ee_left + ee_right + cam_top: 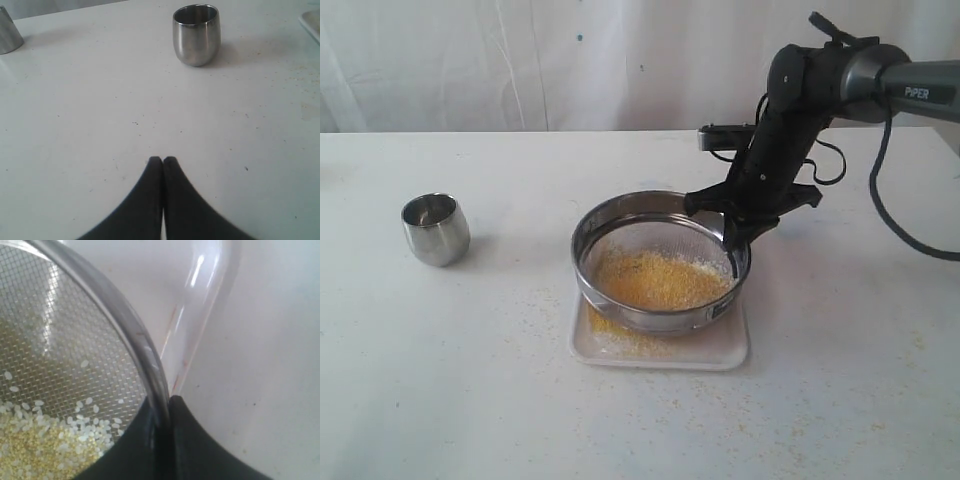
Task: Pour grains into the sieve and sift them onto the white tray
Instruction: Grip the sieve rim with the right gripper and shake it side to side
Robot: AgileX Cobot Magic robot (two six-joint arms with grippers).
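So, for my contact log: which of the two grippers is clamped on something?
The right gripper: it pinches the rim of the sieve, one finger inside, one outside. The left gripper is shut on nothing, above the table.

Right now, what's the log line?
right gripper shut on sieve rim | grains in sieve, some on white tray | left gripper shut, empty
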